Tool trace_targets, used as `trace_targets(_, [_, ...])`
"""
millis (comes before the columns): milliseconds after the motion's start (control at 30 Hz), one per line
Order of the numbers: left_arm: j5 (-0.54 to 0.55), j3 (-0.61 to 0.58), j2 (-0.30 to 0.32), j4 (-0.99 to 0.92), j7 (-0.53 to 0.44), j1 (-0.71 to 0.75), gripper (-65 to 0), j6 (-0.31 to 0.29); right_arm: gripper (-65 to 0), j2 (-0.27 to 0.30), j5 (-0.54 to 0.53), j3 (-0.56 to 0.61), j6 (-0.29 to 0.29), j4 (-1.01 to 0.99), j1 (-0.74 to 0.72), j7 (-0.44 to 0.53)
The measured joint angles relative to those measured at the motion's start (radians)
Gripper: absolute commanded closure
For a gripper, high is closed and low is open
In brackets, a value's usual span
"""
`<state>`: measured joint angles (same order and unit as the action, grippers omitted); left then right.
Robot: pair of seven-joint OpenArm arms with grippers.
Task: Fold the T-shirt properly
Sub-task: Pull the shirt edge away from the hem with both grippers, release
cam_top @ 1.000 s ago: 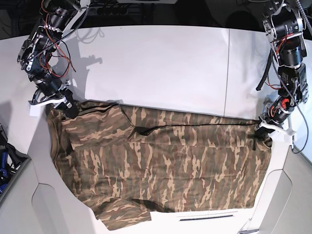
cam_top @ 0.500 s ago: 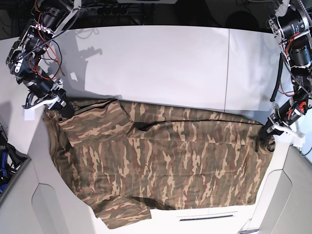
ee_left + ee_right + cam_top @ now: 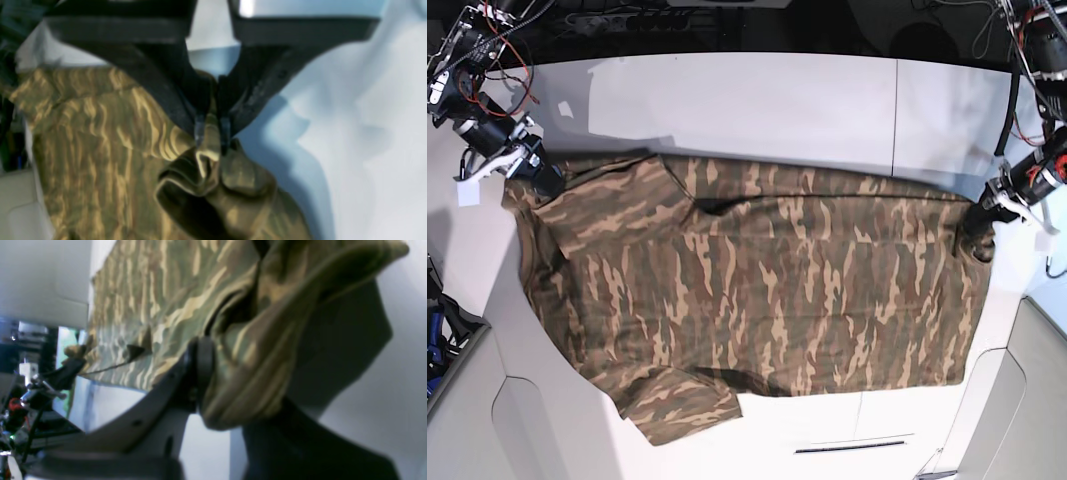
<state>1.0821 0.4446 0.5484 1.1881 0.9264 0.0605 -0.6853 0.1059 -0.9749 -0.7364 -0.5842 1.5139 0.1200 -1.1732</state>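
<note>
The T-shirt (image 3: pixel 757 290) is spread flat on the worktop (image 3: pixel 757 100), held taut by its far corners. Cloth is clamped in the left fingers (image 3: pixel 200 128) and the right fingers (image 3: pixel 200 373). No fold is made yet; all folding remains.

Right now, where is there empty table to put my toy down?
The widest bare patch of table lies beyond the T-shirt's far edge. A thin strip lies along its near hem. The corners are crowded: the right gripper and left gripper pinch cloth there.
</note>
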Motion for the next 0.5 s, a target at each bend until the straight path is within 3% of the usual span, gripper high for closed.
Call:
trace_targets(300, [0.066, 0.014, -0.013, 0.163, 0.022, 0.192, 0.0, -0.001, 0.0, 0.101, -0.056, 0.003, 0.0, 0.034, 0.164, -0.001])
trace_targets(500, [0.111, 0.014, -0.013, 0.25, 0.043, 0.304, 0.0, -0.001, 0.0, 0.138, -0.068, -0.014, -0.007, 0.035, 0.199, -0.002])
